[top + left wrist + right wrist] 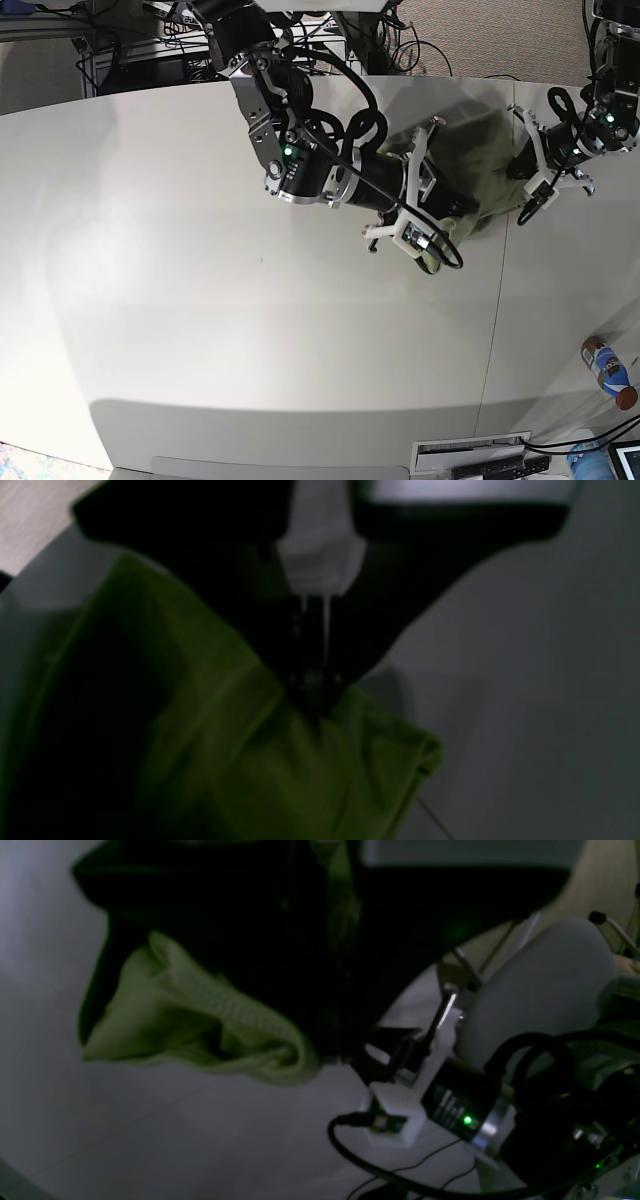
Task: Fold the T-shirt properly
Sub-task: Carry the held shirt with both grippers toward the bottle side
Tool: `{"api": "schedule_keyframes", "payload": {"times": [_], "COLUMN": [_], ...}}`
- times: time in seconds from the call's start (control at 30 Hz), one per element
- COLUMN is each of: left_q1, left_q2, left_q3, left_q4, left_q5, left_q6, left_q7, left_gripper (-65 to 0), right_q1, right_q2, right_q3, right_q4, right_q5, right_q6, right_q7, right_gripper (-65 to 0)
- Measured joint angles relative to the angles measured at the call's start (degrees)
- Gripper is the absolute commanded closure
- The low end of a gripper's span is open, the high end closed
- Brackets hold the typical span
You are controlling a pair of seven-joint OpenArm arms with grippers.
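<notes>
**Fold in progress: both tools carrying the T-shirt above the worktop**

Base view, read left to right. The white worktop (200,300) is bare across its left half. Toward 1 o'clock from centre, the right arm reaches in from the top edge; its right tool (452,222) is clenched on one bunched edge of the olive T-shirt (480,180). The right wrist view shows a ribbed hem or cuff (240,1015) hanging from the jaws, clear of the surface. The shirt spans the gap between the arms as a crumpled, shadowed mass. At 2 o'clock the left tool (525,170) is likewise clenched on cloth; the left wrist view shows folded green fabric (300,760) pinched at the fingertips. At 4 o'clock, near the worktop's edge, lies a small bottle (608,372), well apart from the work.

Judged stage: early to middle. The garment is gathered and lifted, not laid flat; no finished, squared fold is visible. Remaining, by estimate: spreading or laying over, aligning the edges, and releasing.
</notes>
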Motion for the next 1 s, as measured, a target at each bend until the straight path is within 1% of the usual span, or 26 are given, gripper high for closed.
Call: {"api": "schedule_keyframes", "payload": {"times": [0.07, 0.13, 0.23, 0.27, 0.3, 0.4, 0.63, 0.77, 0.87, 0.9, 0.97, 1.0], "left_q1": [0.15, 0.09, 0.09, -0.09, -0.37, -1.36, -1.99, -1.99, -1.97, -1.97, -1.95, -1.97], "left_q2": [1.09, 3.08, 6.47, 7.39, 8.17, 10.29, 10.43, 9.46, 8.04, 7.52, 6.45, 6.14], "left_q3": [-0.04, -0.15, -0.15, -0.13, -0.13, -0.02, 0.07, 0.15, 0.17, 0.17, 0.17, 0.17], "left_q4": [0.0, 0.02, 0.04, 0.04, 0.04, 0.09, 0.07, 0.07, 0.09, 0.09, 0.09, 0.09], "left_q5": [-0.68, -0.92, -1.31, -1.27, -0.68, 1.36, 2.36, 2.14, 1.77, 1.79, 1.95, 1.95], "left_q6": [-0.02, -0.02, -0.15, -0.96, -1.77, -2.23, -2.62, -2.58, -0.44, -0.26, -0.24, -0.22], "left_q7": [-0.07, -0.33, -1.2, -1.16, -1.14, -1.09, -0.92, -0.9, -0.46, -0.42, -0.22, -0.04], "left_gripper": [0.0, 0.0, 0.0, 0.0, 0.0, 0.0, 0.0, 0.0, 0.0, 0.0, -2.8, -3.4], "right_q1": [0.37, 0.33, 0.35, 0.35, 0.35, 0.33, -2.29, -2.62, -2.54, -2.64, -2.64, -2.62], "right_q2": [0.0, 0.0, 0.0, 0.0, 0.02, 0.0, 0.02, 0.02, 0.02, 0.02, 0.0, 0.0], "right_q3": [0.0, 0.0, -0.72, -1.11, -1.66, -3.3, -3.06, -3.08, -3.04, -3.08, -3.06, -3.06], "right_q4": [0.0, 0.0, 0.0, 0.0, 0.0, 0.0, 0.0, -0.02, -0.02, -0.02, -0.02, -0.02], "right_q5": [0.28, 1.77, 1.9, 1.79, 1.68, 0.52, -0.11, -3.02, -3.56, -3.96, -4.2, -4.13], "right_q6": [-0.02, -0.02, 0.0, -0.02, -0.02, 0.0, 0.02, 0.13, 0.02, 0.04, 0.07, 0.02], "right_q7": [0.04, 0.0, 0.04, 0.02, 0.0, 0.02, -0.7, -1.03, -1.03, -1.01, -0.35, 0.17], "right_gripper": [0.0, 0.0, 0.0, 0.0, 0.0, 0.0, 0.0, 0.0, 0.0, -3.6, -12.7, -15.7]}}
